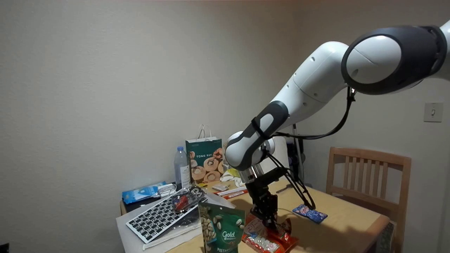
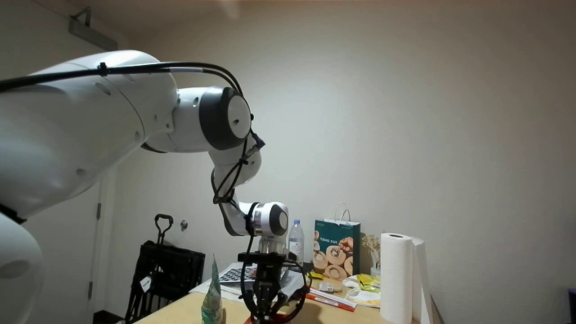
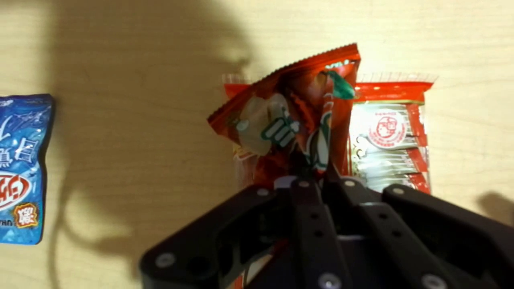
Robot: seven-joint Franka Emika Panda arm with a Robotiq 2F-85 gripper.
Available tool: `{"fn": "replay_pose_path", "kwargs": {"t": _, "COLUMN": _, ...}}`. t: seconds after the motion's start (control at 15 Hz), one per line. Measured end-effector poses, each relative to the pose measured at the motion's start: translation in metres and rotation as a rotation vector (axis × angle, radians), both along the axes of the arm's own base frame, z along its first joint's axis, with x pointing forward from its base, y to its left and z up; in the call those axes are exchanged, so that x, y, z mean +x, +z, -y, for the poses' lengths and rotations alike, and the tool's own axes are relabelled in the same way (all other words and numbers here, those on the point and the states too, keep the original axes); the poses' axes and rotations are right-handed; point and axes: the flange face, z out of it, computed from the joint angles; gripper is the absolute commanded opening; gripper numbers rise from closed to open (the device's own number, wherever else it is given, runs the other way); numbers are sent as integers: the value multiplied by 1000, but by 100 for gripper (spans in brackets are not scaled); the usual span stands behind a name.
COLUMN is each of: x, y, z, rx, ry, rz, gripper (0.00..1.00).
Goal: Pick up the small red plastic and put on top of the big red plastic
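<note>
Over the large rectangular red plastic bag [image 3: 387, 154], the black two-fingered gripper [image 3: 321, 179] pinches the small crumpled red plastic packet [image 3: 287, 112]. Bag and packet are partly hidden; whether they touch, I cannot tell. The wrist view crops the flat blue plastic packet [image 3: 21, 168].

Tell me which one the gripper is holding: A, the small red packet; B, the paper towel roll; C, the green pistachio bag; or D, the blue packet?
A: the wrist view shows the gripper closed on the small red packet, which creases toward the grip, with the big red packet beneath it.
</note>
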Motion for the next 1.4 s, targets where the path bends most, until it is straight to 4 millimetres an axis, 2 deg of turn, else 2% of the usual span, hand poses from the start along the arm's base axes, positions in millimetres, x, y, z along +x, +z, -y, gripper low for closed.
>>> {"fn": "replay_pose_path", "kwargs": {"t": 0.13, "x": 0, "y": 17, "z": -4, "rx": -22, "ry": -28, "rz": 47, "gripper": 2}}
{"fn": "replay_pose_path", "kwargs": {"t": 0.27, "x": -7, "y": 41, "z": -9, "rx": -61, "ry": -61, "rz": 120, "gripper": 2}}
{"fn": "replay_pose_path", "kwargs": {"t": 0.47, "x": -26, "y": 78, "z": -20, "rx": -127, "ry": -108, "rz": 187, "gripper": 2}}
{"fn": "replay_pose_path", "kwargs": {"t": 0.67, "x": -42, "y": 99, "z": -33, "rx": -161, "ry": -112, "rz": 205, "gripper": 2}}
{"fn": "replay_pose_path", "kwargs": {"t": 0.8, "x": -46, "y": 99, "z": -39, "rx": -169, "ry": -84, "rz": 201, "gripper": 2}}
{"fn": "replay_pose_path", "kwargs": {"t": 1.0, "x": -45, "y": 88, "z": -41, "rx": -179, "ry": -23, "rz": 190, "gripper": 2}}
{"fn": "replay_pose_path", "kwargs": {"t": 1.4, "x": -26, "y": 55, "z": -31, "rx": -128, "ry": 108, "rz": 171, "gripper": 2}}
